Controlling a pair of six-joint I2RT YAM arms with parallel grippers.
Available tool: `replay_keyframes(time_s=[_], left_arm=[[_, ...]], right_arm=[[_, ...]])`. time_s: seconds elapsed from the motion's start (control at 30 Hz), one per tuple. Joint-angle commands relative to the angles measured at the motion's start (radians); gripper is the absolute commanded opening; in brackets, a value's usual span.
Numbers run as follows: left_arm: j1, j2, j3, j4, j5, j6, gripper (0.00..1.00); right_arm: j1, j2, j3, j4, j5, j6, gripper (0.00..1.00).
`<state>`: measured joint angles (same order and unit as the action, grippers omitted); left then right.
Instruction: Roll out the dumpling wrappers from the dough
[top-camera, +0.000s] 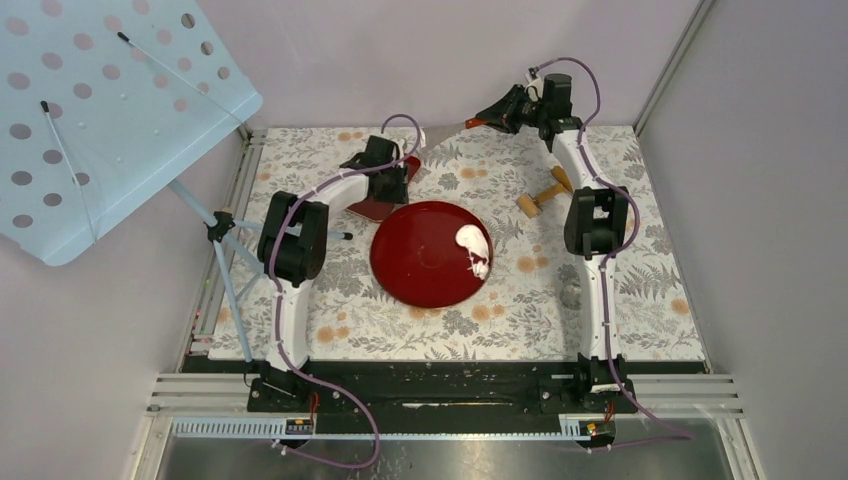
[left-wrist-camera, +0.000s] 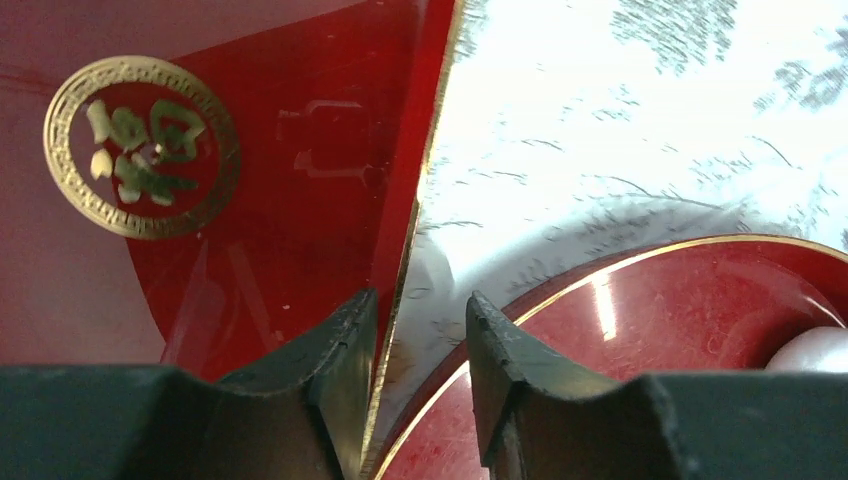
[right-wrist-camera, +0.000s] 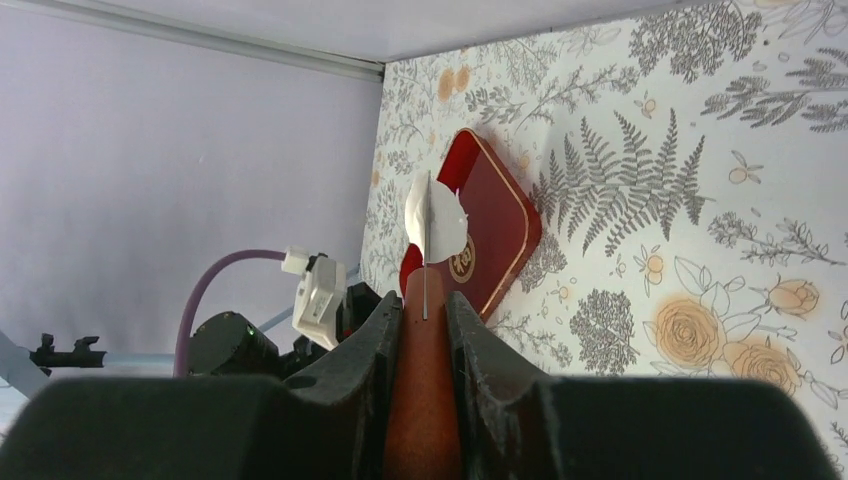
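Observation:
A white lump of dough (top-camera: 473, 250) lies on the right side of the round red plate (top-camera: 415, 265); its edge shows in the left wrist view (left-wrist-camera: 818, 350). My right gripper (top-camera: 487, 117) is at the back of the table, shut on the brown handle (right-wrist-camera: 423, 380) of a scraper. The thin blade is held above the table and carries one small white wrapper (right-wrist-camera: 440, 215). My left gripper (left-wrist-camera: 420, 320) is open, low over the table, its jaws either side of the gold edge of the square red tray (left-wrist-camera: 290, 180), beside the plate's rim (left-wrist-camera: 640, 265).
A wooden rolling pin (top-camera: 545, 192) lies on the floral cloth right of the plate. The square red tray (top-camera: 372, 208) sits left of and behind the plate. A light blue perforated board (top-camera: 100, 110) on a tripod overhangs the left side. Walls close in behind and at the right.

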<state>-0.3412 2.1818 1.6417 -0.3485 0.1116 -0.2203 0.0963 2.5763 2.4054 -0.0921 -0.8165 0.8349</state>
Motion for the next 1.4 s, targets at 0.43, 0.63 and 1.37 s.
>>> replay_keyframes(time_s=[0.43,0.63,1.37], left_arm=[[-0.127,-0.115,-0.106,0.031,0.126,0.042,0.54],[-0.067,-0.189,-0.047,0.013,0.148,0.028,0.84],[0.089,-0.319,-0.136,0.015,0.114,0.03,0.92]], right_arm=[[0.015,-0.239,-0.236,0.042,-0.069,-0.012,0.0],[0.06,-0.278,-0.35,0.072,-0.086,-0.028,0.0],[0.135,-0.075,-0.218,-0.059,-0.01,-0.095,0.0]])
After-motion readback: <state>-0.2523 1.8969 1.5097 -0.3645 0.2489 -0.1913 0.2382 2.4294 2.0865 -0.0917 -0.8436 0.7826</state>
